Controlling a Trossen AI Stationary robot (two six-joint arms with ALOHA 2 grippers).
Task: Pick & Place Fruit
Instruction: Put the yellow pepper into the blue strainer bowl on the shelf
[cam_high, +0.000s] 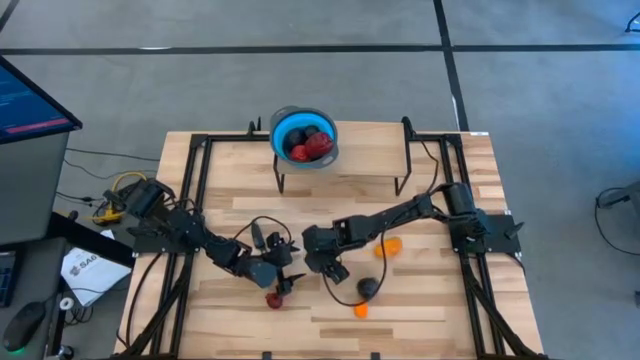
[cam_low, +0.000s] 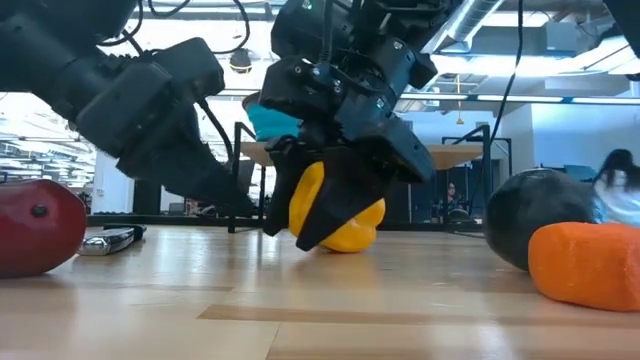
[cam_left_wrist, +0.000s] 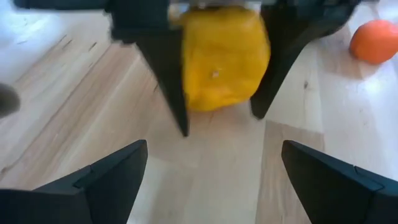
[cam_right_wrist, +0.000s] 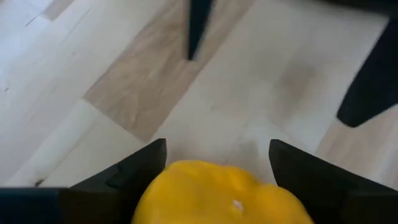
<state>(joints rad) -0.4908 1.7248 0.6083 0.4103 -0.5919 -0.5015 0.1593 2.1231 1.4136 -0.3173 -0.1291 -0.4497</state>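
Right gripper (cam_low: 335, 215) lowered at table (cam_high: 420, 310) centre, fingers closed on yellow fruit (cam_low: 345, 215), gripping it. Left gripper (cam_high: 283, 275) just beside, spread wide, empty. Other fruit in blue bowl (cam_high: 304, 139) at far edge.

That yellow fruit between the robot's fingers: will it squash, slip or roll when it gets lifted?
The yellow fruit looks like moulded plastic holding its shape, so probably stiff and light. Its rounded, smooth sides may slip between the right gripper's fingers, which grip it. If nudged on the table, it would likely wobble, not roll.

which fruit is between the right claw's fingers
The big yellow fruit; the right claw grips it, while the red, black and orange ones lie apart on the table.
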